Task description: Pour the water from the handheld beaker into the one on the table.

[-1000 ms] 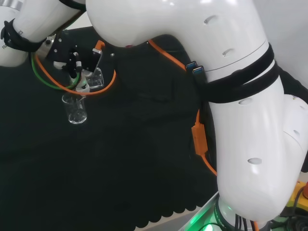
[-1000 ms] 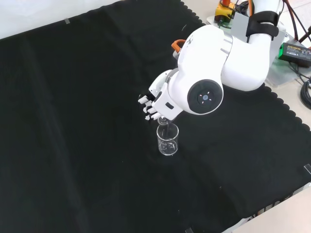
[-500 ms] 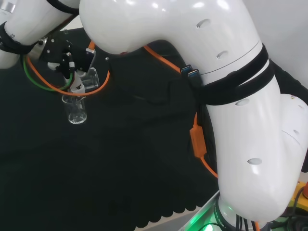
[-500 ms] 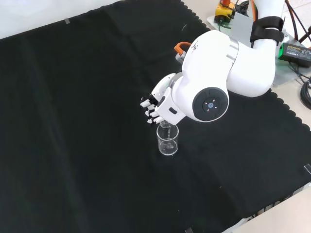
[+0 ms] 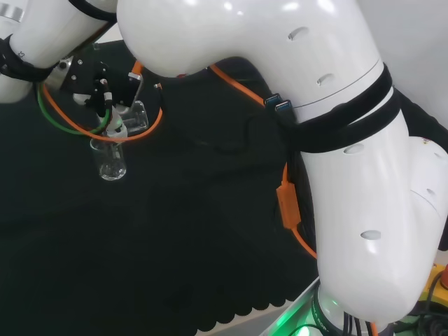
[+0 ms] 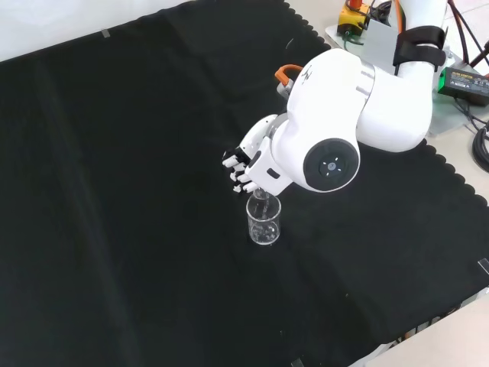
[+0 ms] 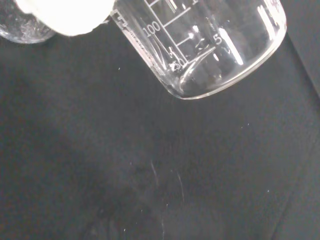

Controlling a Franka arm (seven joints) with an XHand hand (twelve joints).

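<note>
Mid-pour: hand curled round tilted beaker over surface beaker. Next prob. tip further, then level.

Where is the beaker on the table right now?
In the front view the standing beaker sits upright near the middle of the black cloth, just below the hand. In the head view it stands at left, under the tilted handheld beaker.

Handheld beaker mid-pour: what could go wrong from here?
1. The handheld beaker is tilted just above the table beaker; its lip looks near the rim, so water could miss and wet the black cloth.
2. The robot hand hangs close over the table beaker; dropping lower might knock it over.
3. Both beakers are clear glass, so judging the fill level is hard.
</note>
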